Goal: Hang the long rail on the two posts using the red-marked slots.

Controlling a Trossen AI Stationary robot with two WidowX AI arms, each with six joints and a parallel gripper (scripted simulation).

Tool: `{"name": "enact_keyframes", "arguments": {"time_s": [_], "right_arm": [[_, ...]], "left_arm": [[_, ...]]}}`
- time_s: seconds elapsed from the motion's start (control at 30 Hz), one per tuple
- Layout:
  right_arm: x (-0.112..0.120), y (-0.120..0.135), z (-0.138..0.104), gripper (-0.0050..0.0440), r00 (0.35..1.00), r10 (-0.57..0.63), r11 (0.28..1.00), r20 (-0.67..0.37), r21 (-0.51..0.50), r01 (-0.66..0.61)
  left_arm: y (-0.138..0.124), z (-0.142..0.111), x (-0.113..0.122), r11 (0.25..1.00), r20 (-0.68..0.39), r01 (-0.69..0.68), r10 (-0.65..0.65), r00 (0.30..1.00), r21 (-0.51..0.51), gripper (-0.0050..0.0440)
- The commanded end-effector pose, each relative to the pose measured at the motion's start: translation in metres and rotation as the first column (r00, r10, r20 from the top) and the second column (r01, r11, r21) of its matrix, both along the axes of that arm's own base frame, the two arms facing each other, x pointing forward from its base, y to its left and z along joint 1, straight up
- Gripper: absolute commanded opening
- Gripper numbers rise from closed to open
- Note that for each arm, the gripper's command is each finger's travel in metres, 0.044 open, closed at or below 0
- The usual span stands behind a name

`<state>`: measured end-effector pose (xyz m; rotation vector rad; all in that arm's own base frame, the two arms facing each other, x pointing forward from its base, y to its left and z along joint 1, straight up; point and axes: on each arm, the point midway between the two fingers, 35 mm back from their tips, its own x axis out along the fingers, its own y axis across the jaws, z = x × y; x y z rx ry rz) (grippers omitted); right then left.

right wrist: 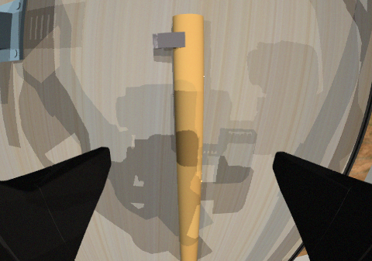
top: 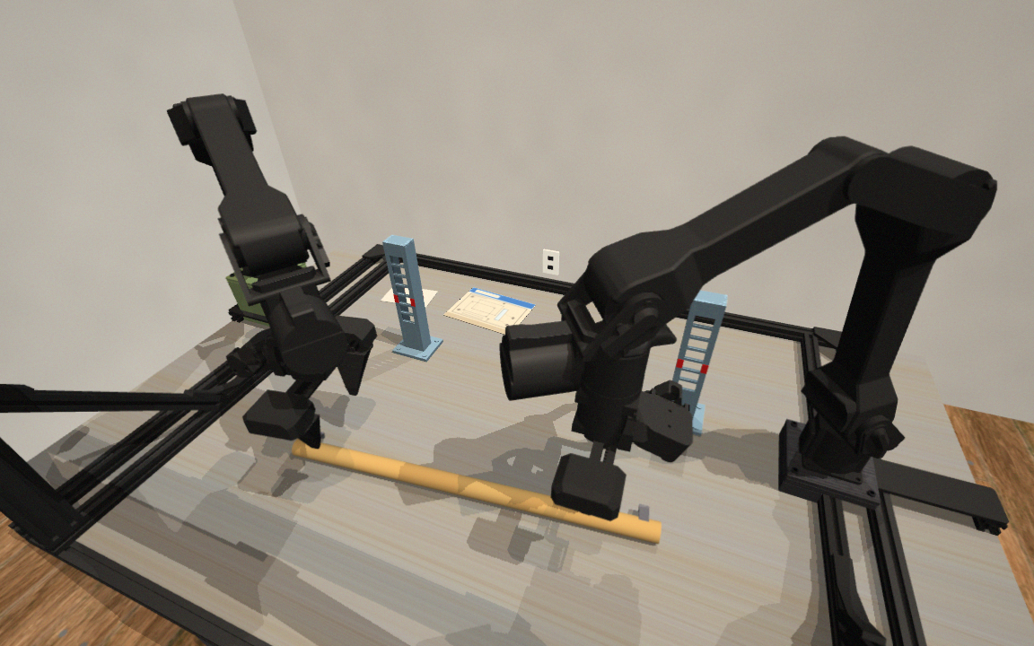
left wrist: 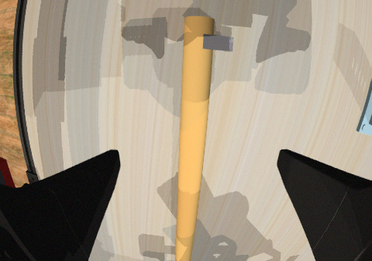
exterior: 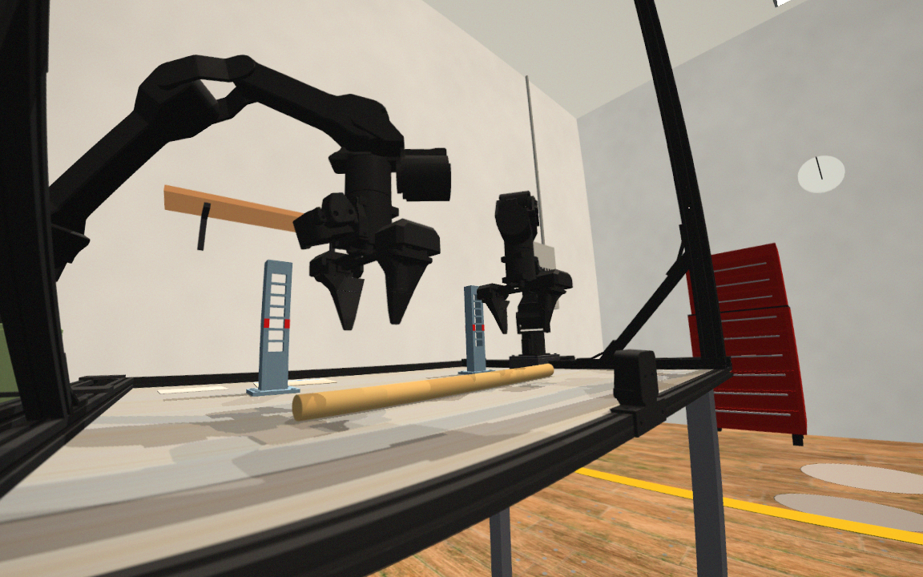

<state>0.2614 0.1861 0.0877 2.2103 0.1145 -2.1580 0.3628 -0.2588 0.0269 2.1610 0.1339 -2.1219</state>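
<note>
Both arms bend forward with wrists turned down; the left gripper (top: 334, 417) (exterior: 372, 325) (left wrist: 201, 159) and right gripper (top: 625, 466) (exterior: 524, 330) (right wrist: 194, 159) point downward, fingers wide apart, holding nothing.

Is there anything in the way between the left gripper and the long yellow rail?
Nope, nothing that I can see! The left gripper is open above the rail.
</note>
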Motion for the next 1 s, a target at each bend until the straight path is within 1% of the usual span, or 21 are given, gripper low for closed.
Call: {"name": "enact_keyframes", "arguments": {"time_s": [0.0,0.53,0.97], "right_arm": [[-0.002,0.001,-0.003,0.0440,0.998,0.056,0.998,-0.023,-0.018,-0.056],[-0.002,0.001,-0.003,0.0440,0.998,0.056,0.998,-0.023,-0.018,-0.056],[-0.001,0.002,-0.020,0.0440,0.998,0.056,0.998,-0.023,-0.018,-0.056]], "left_arm": [[-0.002,-0.006,-0.002,0.999,-0.019,0.041,-0.041,0.999,0.014,0.0440],[-0.002,-0.006,-0.002,0.999,-0.019,0.041,-0.041,0.999,0.014,0.0440],[-0.003,-0.023,-0.001,0.999,-0.019,0.041,-0.041,0.999,0.014,0.0440]]}}
